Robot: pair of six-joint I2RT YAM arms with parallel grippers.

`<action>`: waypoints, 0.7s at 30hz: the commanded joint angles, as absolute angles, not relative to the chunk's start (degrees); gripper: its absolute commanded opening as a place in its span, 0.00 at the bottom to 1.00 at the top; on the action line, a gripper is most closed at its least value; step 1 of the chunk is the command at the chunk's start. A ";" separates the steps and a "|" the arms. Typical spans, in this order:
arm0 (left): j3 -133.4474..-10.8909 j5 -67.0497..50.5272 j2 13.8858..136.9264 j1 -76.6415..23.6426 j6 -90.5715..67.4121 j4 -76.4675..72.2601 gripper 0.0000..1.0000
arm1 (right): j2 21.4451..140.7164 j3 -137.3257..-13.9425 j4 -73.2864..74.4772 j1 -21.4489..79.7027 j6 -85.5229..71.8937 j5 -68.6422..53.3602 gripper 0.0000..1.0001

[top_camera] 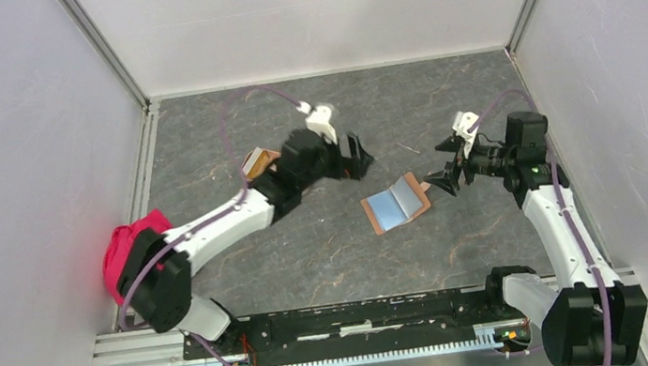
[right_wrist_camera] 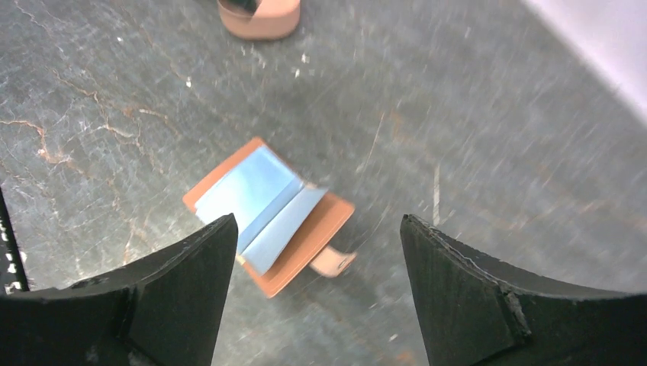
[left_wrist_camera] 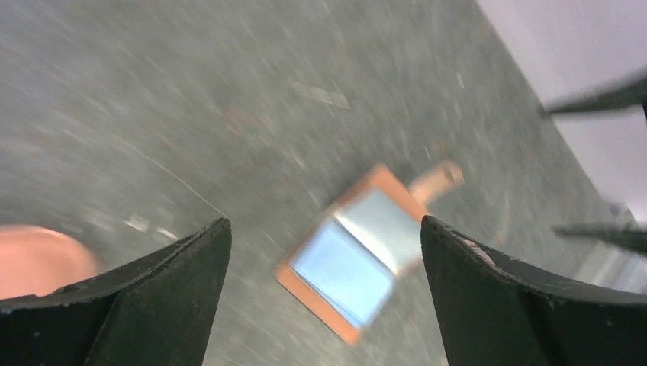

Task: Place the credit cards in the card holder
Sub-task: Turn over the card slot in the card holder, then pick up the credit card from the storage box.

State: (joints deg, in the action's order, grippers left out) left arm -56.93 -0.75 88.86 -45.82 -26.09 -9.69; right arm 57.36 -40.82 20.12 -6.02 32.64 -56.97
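Blue and pale plastic sleeves (top_camera: 394, 202) lie in an open brown card holder with a snap tab, mid-table. They also show in the right wrist view (right_wrist_camera: 248, 192) and, blurred, in the left wrist view (left_wrist_camera: 347, 263). A salmon-pink tray stands left of them, partly hidden by my left arm. Its rim shows at the top of the right wrist view (right_wrist_camera: 259, 19), with something dark inside. My left gripper (top_camera: 355, 156) is open and empty, above the table between tray and card holder. My right gripper (top_camera: 441, 177) is open and empty, just right of the card holder's tab.
A red cloth (top_camera: 126, 252) lies at the table's left edge beside my left arm's base. White walls close in the dark stone-patterned table (top_camera: 442, 101) on three sides. My right gripper's fingers (left_wrist_camera: 603, 95) show at the right edge of the left wrist view.
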 commanded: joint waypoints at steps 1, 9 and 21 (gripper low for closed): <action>-68.25 4.85 84.51 -35.28 -12.35 5.76 1.00 | 56.45 -47.88 24.62 -5.76 44.16 -65.77 0.88; -85.89 15.53 97.90 -26.67 3.84 26.31 1.00 | 66.82 -53.55 26.27 -4.62 44.92 -65.09 0.87; -81.82 19.80 97.55 -26.10 7.24 24.87 0.96 | 77.60 -55.18 35.18 -4.57 54.57 -62.64 0.82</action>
State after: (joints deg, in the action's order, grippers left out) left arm -85.14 17.91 102.26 -26.00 3.11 29.23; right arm 76.75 -53.15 32.73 -4.60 50.92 -63.20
